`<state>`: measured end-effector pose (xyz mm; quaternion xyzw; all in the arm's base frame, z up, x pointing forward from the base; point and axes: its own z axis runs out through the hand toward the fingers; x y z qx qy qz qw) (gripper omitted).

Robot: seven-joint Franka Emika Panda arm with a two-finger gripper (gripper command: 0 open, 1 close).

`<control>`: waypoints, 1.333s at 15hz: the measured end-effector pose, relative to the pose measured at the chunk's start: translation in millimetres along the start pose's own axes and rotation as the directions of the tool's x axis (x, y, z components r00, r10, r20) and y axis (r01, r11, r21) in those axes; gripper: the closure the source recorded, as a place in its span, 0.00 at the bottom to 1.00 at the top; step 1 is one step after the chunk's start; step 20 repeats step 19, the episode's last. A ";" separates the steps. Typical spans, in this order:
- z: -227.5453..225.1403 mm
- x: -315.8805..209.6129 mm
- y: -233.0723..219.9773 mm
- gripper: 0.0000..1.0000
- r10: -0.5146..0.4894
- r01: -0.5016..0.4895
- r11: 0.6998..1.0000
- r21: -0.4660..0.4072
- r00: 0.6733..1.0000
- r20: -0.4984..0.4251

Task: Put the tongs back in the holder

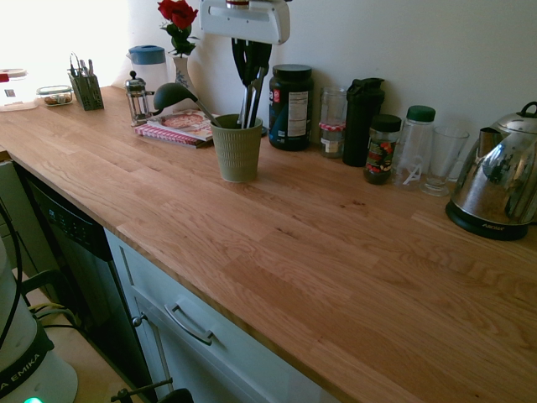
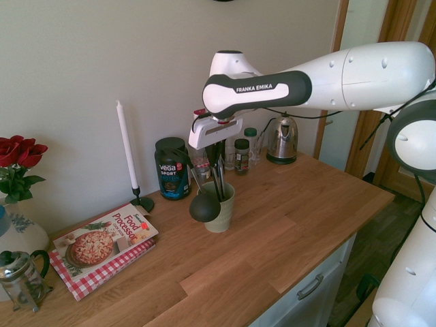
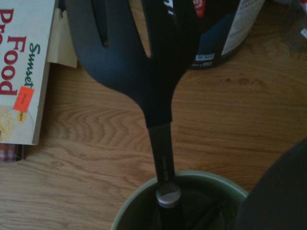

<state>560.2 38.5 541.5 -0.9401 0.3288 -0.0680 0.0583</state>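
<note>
Long silver metal tongs with black tips [image 1: 249,99] standing upright in the olive-green ribbed cylindrical holder [image 1: 237,153] on the wooden countertop [image 1: 336,252], beside a black ladle [image 2: 204,206]; white gripper [image 2: 216,153] directly above, finger state indiscernible.

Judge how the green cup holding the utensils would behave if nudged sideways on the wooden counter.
The cup looks ceramic, so probably heavy and breakable. Tall utensils, such as the ladle leaning out over its rim, likely make it top-heavy and apt to tip. On the smooth counter it might slide first.
</note>
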 end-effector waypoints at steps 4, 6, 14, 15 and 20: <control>6.3 -3.3 3.7 0.00 0.002 -0.002 1.000 -0.001 1.000 0.009; 7.8 -7.5 7.2 0.00 0.002 -0.002 1.000 -0.005 1.000 0.014; -53.5 -26.6 43.7 0.00 0.091 -0.092 0.992 -0.091 0.996 -0.011; -53.7 -27.0 57.3 0.00 0.113 -0.111 0.987 -0.120 0.994 0.012; -22.5 -41.8 119.7 0.00 0.134 -0.121 0.979 -0.167 0.989 0.068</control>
